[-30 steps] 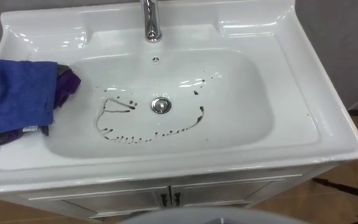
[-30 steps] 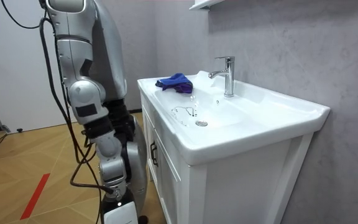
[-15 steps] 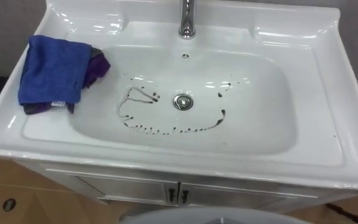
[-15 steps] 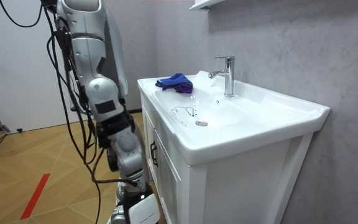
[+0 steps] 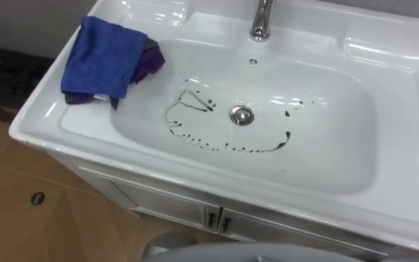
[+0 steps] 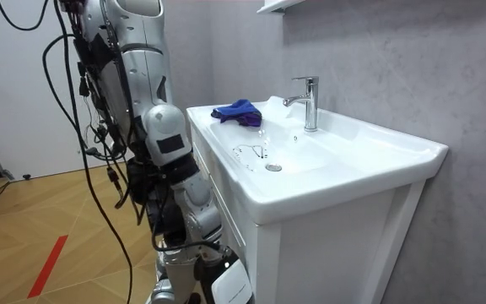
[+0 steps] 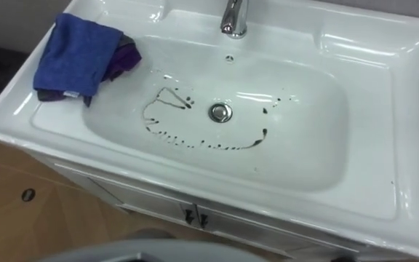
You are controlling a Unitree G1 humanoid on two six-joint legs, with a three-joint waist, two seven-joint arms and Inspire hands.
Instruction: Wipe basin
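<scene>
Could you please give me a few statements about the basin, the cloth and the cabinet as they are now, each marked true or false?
1. A blue cloth lies on the left rim of the basin. True.
2. The bowl has been wiped clean. False: dark marks curve round the drain.
3. The faucet stands at the back of the basin, behind the drain. True.
4. The blue cloth covers the drain. False: the drain is bare, and the cloth is up on the rim, well to its left.
5. The cabinet doors under the basin stand open. False: they are shut.
</scene>
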